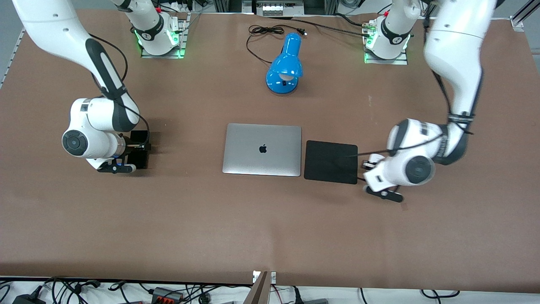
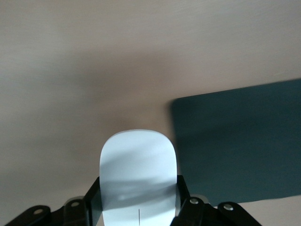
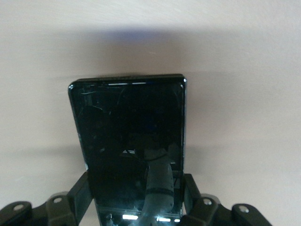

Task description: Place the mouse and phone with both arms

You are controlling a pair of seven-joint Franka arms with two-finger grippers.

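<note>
My left gripper (image 2: pixel 138 200) is shut on the white mouse (image 2: pixel 138 169), its fingers pressed against the mouse's two sides. In the front view this gripper (image 1: pixel 372 168) is low over the table at the edge of the black mouse pad (image 1: pixel 331 161) that faces the left arm's end. The pad also shows in the left wrist view (image 2: pixel 240 146), beside the mouse. My right gripper (image 3: pixel 136 200) is shut on the black phone (image 3: pixel 128 132), gripping its long edges. In the front view this gripper (image 1: pixel 136 153) holds the phone (image 1: pixel 139 137) low over the table toward the right arm's end.
A closed silver laptop (image 1: pixel 262 149) lies mid-table, right beside the mouse pad. A blue desk lamp (image 1: pixel 285 65) with a coiled black cable (image 1: pixel 265 30) lies between the arm bases. The brown table stretches wide nearer the camera.
</note>
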